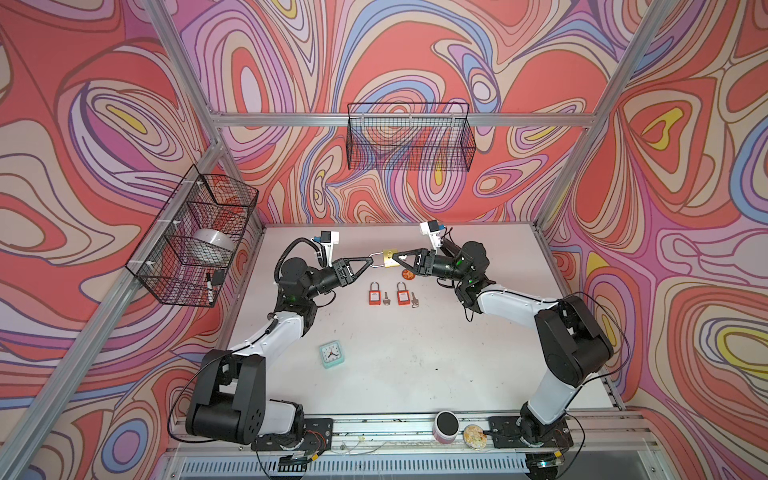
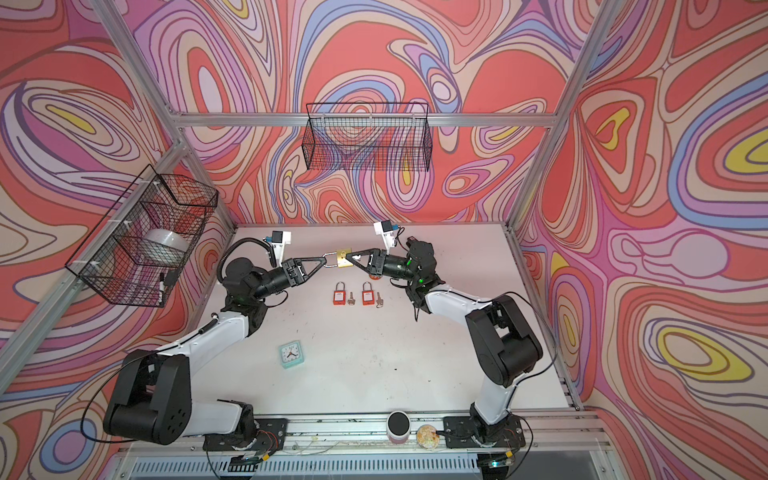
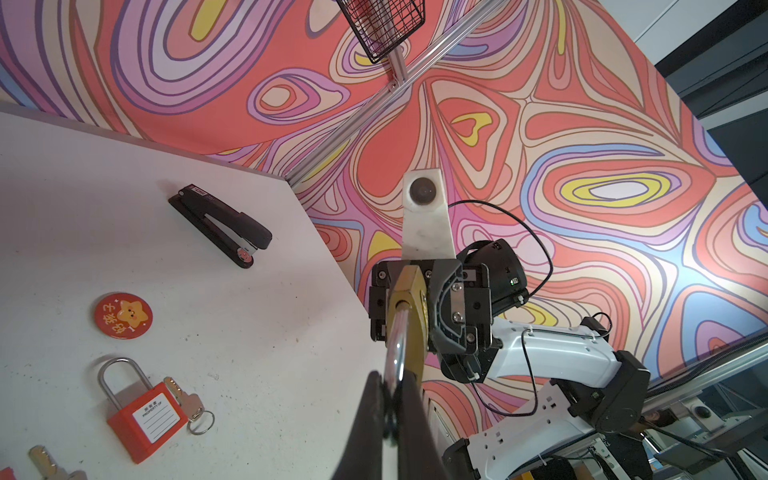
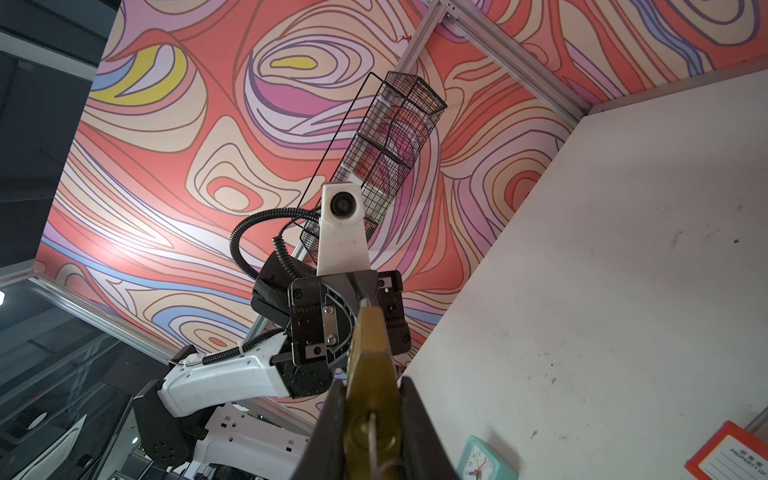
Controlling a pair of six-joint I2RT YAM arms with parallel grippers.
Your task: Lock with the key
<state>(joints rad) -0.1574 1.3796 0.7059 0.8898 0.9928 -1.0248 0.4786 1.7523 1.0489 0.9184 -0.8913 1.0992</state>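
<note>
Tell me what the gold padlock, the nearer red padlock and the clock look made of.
The gold padlock is likely brass, judging by its yellow metallic sheen. Its shackle looks like polished steel and is mirror-bright. The red padlock probably has a matte plastic body, flat in colour with a paper-like label, and its loop is silvery metal. The clock seems to have a smooth mint plastic case.

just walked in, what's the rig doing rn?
Both arms hold one brass padlock in the air between them, above the table. The left gripper has its jaws shut on the shackle. The right gripper clamps the brass body. Two red padlocks lie on the table, each with a key beside it, untouched. Whether a key sits in the brass lock I cannot tell.
</note>
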